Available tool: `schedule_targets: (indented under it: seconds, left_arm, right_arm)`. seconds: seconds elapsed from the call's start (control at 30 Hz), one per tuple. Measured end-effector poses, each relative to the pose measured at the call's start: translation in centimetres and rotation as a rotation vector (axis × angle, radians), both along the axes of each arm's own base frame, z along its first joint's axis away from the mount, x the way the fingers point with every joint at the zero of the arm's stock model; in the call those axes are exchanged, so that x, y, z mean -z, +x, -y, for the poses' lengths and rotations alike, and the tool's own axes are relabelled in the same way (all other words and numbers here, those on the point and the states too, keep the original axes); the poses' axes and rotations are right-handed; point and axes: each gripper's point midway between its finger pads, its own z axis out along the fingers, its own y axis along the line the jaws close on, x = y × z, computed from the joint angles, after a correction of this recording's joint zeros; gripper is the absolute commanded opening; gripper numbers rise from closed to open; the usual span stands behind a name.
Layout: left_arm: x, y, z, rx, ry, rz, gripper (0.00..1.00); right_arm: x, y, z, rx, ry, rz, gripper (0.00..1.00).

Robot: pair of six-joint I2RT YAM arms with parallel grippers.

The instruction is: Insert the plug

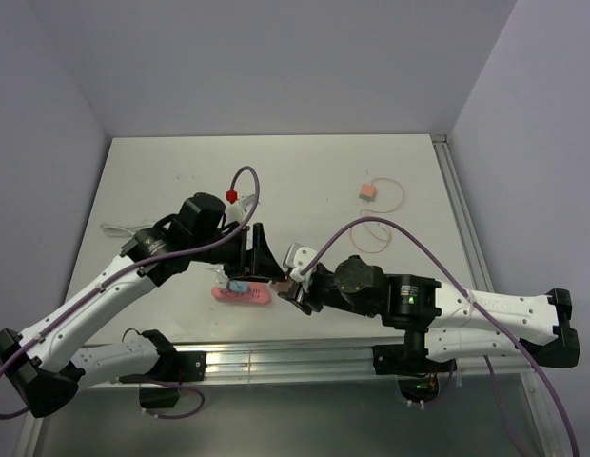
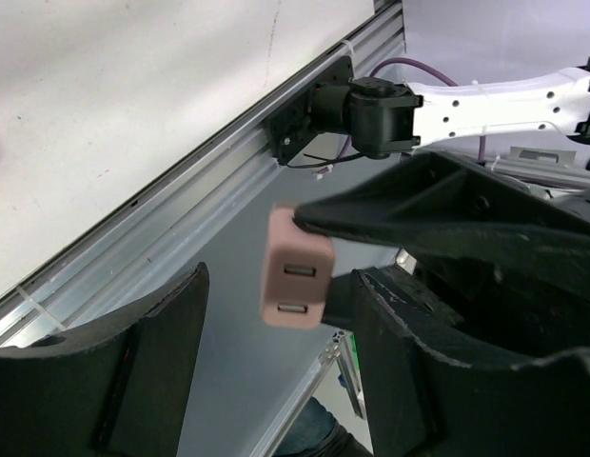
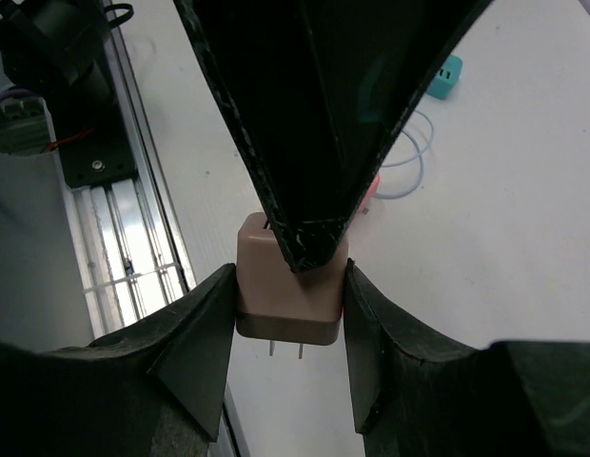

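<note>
My right gripper (image 1: 293,288) is shut on a brown plug adapter (image 3: 287,286), one finger on each side, with its two prongs pointing down above the table. In the left wrist view the plug (image 2: 297,278) shows its two USB ports. It hangs between my left gripper's wide-open fingers (image 2: 157,371) without touching them. My left gripper (image 1: 266,265) hovers just above and left of the right one. A pink power strip (image 1: 243,295) lies on the table near the front edge, below the left gripper, with a blue plug (image 1: 238,285) on it.
An orange adapter (image 1: 368,191) with a thin looped cable lies at the back right. A red-and-white cable connector sits on the left wrist. A white cable bracket sits on the right wrist. A teal adapter (image 3: 448,78) shows in the right wrist view. The aluminium rail (image 1: 276,357) runs along the table's front.
</note>
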Motion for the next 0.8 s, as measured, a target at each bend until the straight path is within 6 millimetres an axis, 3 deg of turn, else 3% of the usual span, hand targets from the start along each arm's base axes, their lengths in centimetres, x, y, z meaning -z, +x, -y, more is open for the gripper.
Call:
schedule_targets:
  seconds: [0.17, 0.43, 0.5, 0.53, 0.63, 0.67, 0.7, 0.77, 0.8]
  left_arm:
    - [0.5, 0.0, 0.3, 0.006, 0.014, -0.007, 0.52]
    - [0.8, -0.5, 0.8, 0.034, 0.02, -0.012, 0.45]
    - [0.7, -0.7, 1.0, 0.044, 0.015, -0.014, 0.36]
    - [0.6, -0.7, 1.1, 0.049, 0.009, -0.01, 0.22]
    - [0.5, -1.0, 1.2, 0.077, -0.001, 0.006, 0.0]
    - [0.5, -1.0, 1.2, 0.082, -0.002, 0.008, 0.0]
    - [0.6, -1.1, 1.2, 0.086, -0.002, 0.009, 0.0]
    - [0.7, -1.1, 1.1, 0.089, 0.0, 0.014, 0.0]
    - [0.7, -1.1, 1.1, 0.092, -0.001, 0.018, 0.0]
  right_arm:
    - [-0.3, -0.3, -0.3, -0.015, 0.009, -0.002, 0.0]
    - [-0.2, -0.2, -0.7, -0.018, -0.004, -0.001, 0.0]
    - [-0.3, -0.2, -0.8, -0.018, -0.004, -0.001, 0.0]
    - [-0.3, -0.2, -0.8, -0.017, -0.005, -0.002, 0.0]
    - [0.0, -0.4, -0.8, -0.02, -0.013, -0.012, 0.01]
    - [-0.1, -0.4, -0.8, -0.017, -0.01, -0.015, 0.07]
    - [-0.1, -0.4, -0.8, -0.014, -0.008, -0.019, 0.26]
    - [0.0, -0.3, -0.8, -0.007, -0.009, -0.028, 0.48]
    - [0.1, -0.3, -0.8, -0.002, -0.008, -0.033, 0.64]
